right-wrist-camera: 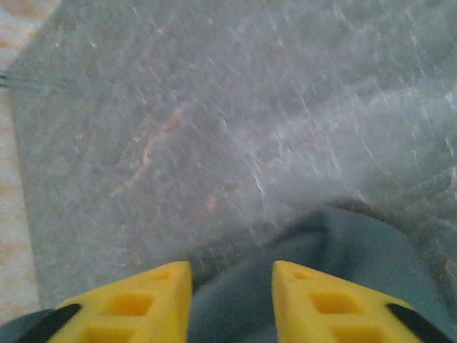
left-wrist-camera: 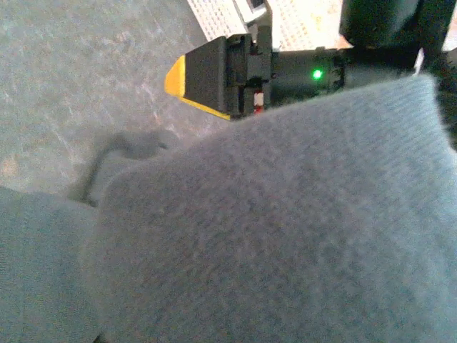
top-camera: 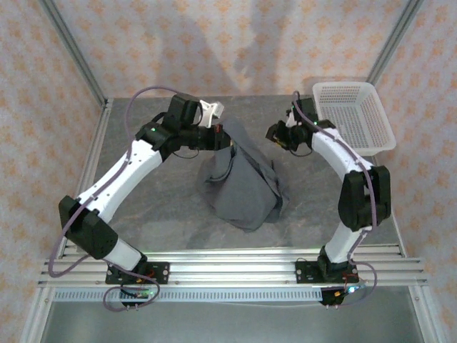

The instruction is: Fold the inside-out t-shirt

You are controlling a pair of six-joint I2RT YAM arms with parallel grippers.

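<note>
While the left gripper (top-camera: 223, 136) has its jaws buried in cloth, the inside-out t-shirt (top-camera: 243, 186) hangs from it like a little tent, so I'd call those jaws clenched on the shirt's top edge. The rest of the shirt drapes down and bunches on the grey worktop (top-camera: 164, 214), roughly mid-table between the two arms. Over on the other side, the right gripper (right-wrist-camera: 230, 273) sits just beside the shirt's right flank, jaws released with a clear gap. A fold of grey cloth shows in that gap by the yellow fingertips (right-wrist-camera: 161, 286), can't tell if it touches them. The white mesh basket (top-camera: 353, 114) sits in the far right corner, well apart from the shirt
</note>
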